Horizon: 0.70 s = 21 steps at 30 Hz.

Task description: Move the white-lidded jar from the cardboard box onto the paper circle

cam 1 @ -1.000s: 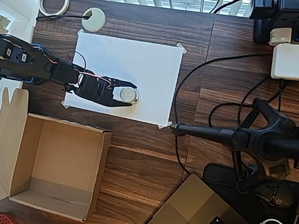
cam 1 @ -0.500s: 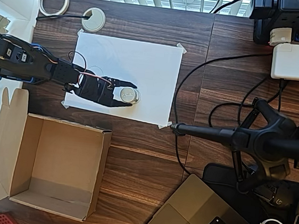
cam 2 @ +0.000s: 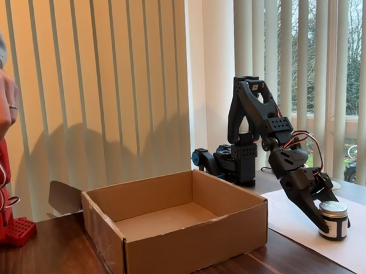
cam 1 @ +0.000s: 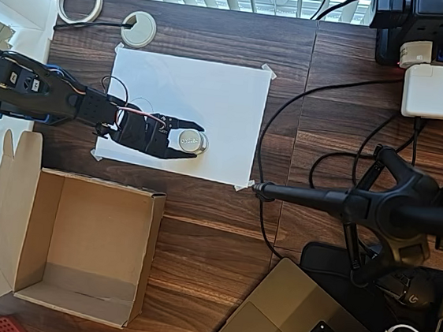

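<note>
Overhead view: white-lidded jar point(cam 1: 188, 139) stands upright on the white paper sheet point(cam 1: 213, 94), up and right of the empty cardboard box point(cam 1: 78, 246), with the pincer point(cam 1: 186, 139) pinching it from the left.

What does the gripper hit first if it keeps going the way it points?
The jar: the gripper already brackets it, fingers either side, pointing right in the overhead view. Beyond the jar lies bare paper, then the table and a cable. Contact is hard to judge.
</note>
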Available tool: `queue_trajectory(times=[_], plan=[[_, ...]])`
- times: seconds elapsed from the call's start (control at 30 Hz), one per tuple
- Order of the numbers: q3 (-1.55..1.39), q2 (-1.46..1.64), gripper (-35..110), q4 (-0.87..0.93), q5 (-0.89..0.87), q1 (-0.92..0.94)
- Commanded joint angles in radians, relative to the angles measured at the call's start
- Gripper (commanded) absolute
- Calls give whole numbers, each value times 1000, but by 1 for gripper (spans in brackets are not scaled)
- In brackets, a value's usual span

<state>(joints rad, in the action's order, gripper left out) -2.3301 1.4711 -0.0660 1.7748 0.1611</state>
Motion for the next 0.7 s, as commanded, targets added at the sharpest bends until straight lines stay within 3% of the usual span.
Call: queue_trajectory(times=[0.0,0.37,0.67], plan=[[61,48,31,-11,11,21],[31,121,42,-38,23,31],[-54,431,42,-123,8,60]])
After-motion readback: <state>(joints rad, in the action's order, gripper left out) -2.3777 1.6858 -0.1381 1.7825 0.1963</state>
